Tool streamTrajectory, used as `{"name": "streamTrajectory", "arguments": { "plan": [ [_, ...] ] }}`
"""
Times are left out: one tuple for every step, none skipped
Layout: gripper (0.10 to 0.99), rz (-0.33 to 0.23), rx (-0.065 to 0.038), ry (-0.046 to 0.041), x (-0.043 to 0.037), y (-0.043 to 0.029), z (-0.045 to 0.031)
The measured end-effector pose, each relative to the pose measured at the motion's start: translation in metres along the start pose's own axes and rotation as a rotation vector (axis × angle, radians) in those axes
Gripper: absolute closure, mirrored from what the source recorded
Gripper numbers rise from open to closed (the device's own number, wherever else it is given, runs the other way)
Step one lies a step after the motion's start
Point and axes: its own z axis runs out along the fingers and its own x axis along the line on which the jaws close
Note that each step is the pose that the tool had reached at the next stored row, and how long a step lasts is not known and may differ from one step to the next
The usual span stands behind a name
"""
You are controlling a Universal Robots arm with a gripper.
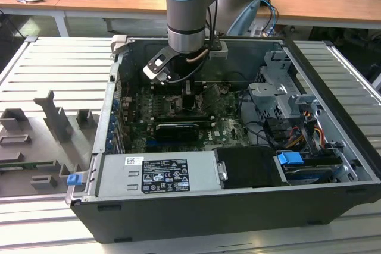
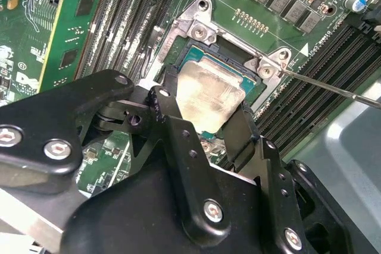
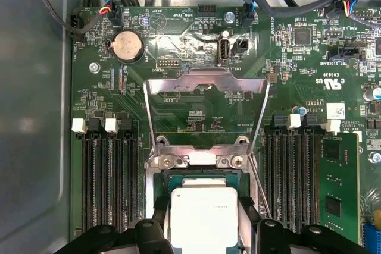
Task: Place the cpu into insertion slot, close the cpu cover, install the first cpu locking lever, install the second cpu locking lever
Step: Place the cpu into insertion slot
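Note:
The cpu (image 2: 208, 87) (image 3: 204, 209), a pale silver square, sits between my gripper's (image 2: 205, 108) (image 3: 204, 221) two black fingers (image 2: 169, 99), which press on its opposite edges. It is right over the insertion slot (image 2: 229, 57) (image 3: 196, 178), level with the grey rim; I cannot tell whether it is fully seated. The cpu cover (image 3: 205, 80) stands swung open beyond the socket, a silver frame with a big window. A thin locking lever (image 2: 333, 87) (image 3: 260, 188) juts out beside the socket. In the exterior view the gripper (image 1: 186, 96) reaches down into the open computer case.
Long black memory slots (image 3: 110, 182) (image 3: 292, 176) flank the socket on both sides. A grey power supply (image 1: 161, 173) lies along the case's near wall. The drive cage (image 1: 280, 93) and cables fill the exterior view's right. A grey fixture (image 1: 53, 117) stands outside the case.

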Motion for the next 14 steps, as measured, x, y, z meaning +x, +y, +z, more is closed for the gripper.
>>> {"name": "streamTrajectory", "arguments": {
  "plan": [
    [0.545,0.000,0.000,0.0000,0.0000,0.0000,0.0000],
    [0.545,0.000,0.000,0.0001,0.0000,0.0000,0.0000],
    [0.545,0.000,0.000,0.0000,0.0000,0.0000,0.0001],
    [0.545,0.000,0.000,0.0000,0.0000,0.0000,0.0001],
    [0.471,0.000,0.000,0.0001,0.0000,0.0000,0.0001],
    [0.471,0.000,0.000,0.0001,0.0000,0.0000,0.0001],
    [0.471,0.000,0.000,0.0001,0.0000,0.0001,0.0001],
    [0.471,0.000,0.000,0.0001,0.0000,0.0001,0.0000],
    [0.471,0.000,0.000,0.0000,0.0000,0.0001,-0.0006],
    [0.471,0.000,0.000,0.0001,0.0000,0.0002,-0.0014],
    [0.471,0.000,0.000,0.0000,0.0000,0.0002,-0.0023],
    [0.471,0.000,0.000,0.0001,0.0000,0.0003,-0.0041],
    [0.471,0.000,0.000,0.0000,-0.0001,0.0004,-0.0053],
    [0.490,0.000,0.000,0.0000,-0.0001,0.0005,-0.0067]
  ]
}}
